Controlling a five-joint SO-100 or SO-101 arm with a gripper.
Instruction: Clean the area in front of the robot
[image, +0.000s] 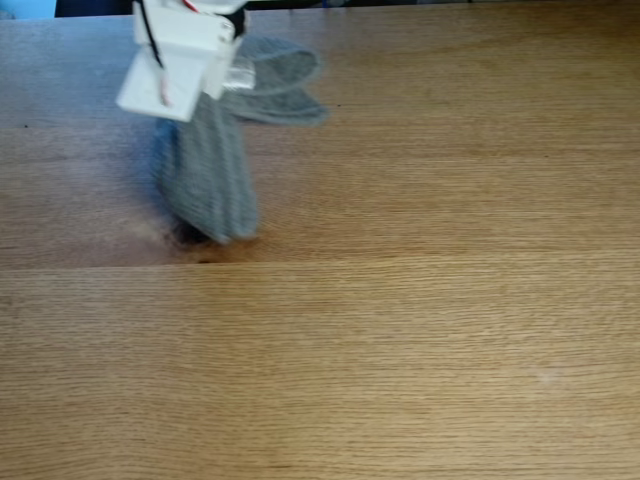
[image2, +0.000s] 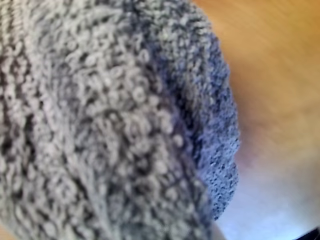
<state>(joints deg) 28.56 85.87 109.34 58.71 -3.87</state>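
In the fixed view the robot's white arm (image: 180, 60) reaches in from the top left, with red and black wires on it. Its gripper (image: 232, 85) is shut on a grey terry cloth (image: 208, 170). The cloth hangs down from the jaws, and its lower end touches the oak tabletop (image: 400, 330). Two folds of the cloth stick out to the right of the gripper. The motion blurs the arm and the cloth. Up close in the wrist view, the cloth (image2: 100, 125) covers the left and middle, with tabletop (image2: 280, 65) showing at the right.
A dark brown knot (image: 205, 257) marks the wood just below the cloth's lower end. A small pale smudge (image: 545, 377) sits at the lower right. The tabletop stretches on to the right and towards the front edge of the fixed view.
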